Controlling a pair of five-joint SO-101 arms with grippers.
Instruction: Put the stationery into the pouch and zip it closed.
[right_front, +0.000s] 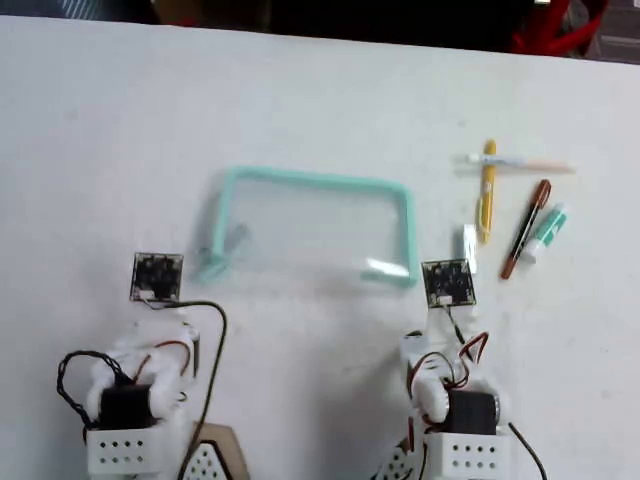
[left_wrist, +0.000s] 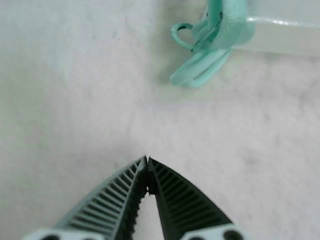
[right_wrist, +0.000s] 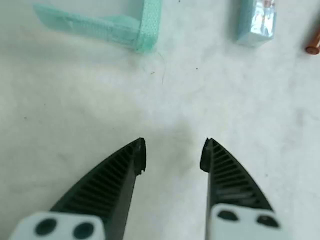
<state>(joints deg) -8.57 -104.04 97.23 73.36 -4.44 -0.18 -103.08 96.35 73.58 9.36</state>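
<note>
On table (right_front: 100, 120): pouch (right_front: 320, 181), pens (right_front: 487, 190) beside | L gripper (left_wrist: 147, 160) closed | R gripper (right_wrist: 173, 151) parted

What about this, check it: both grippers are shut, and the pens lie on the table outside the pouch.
One error. The left gripper is shut, but the right gripper is open, jaws apart in the right wrist view. The pens do lie on the table outside the pouch.

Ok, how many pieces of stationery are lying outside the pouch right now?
5, all right of the pouch: a white pen crossing a yellow pen, a brown pen, a teal-and-white marker beside it, and a small white piece nearest the pouch.
</note>
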